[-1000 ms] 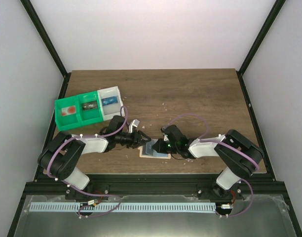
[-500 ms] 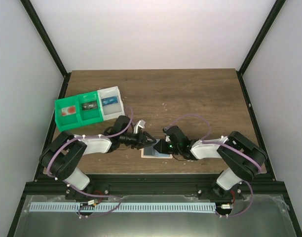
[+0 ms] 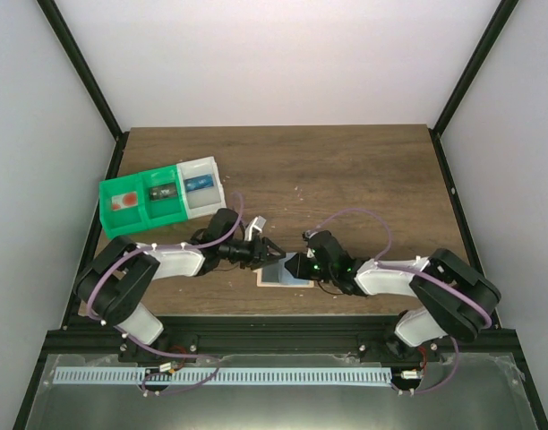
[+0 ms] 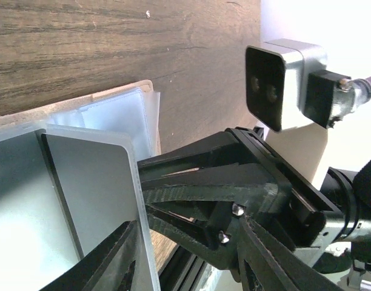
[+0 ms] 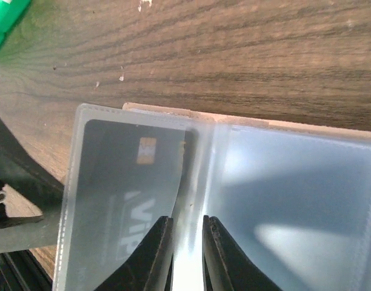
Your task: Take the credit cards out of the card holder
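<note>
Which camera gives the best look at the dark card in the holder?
Right wrist: the dark card shows close up through clear plastic, chip and white print visible. Left wrist shows only greyish pockets of the card holder; top external shows the holder tiny between the arms.

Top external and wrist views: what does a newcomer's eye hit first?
The left gripper and right gripper meet nose to nose at the open tan card holder, near the front edge of the wooden table. In the right wrist view, a black credit card with a gold chip sits inside a clear plastic pocket. A green and white plastic bin row stands at the table's left.
</note>
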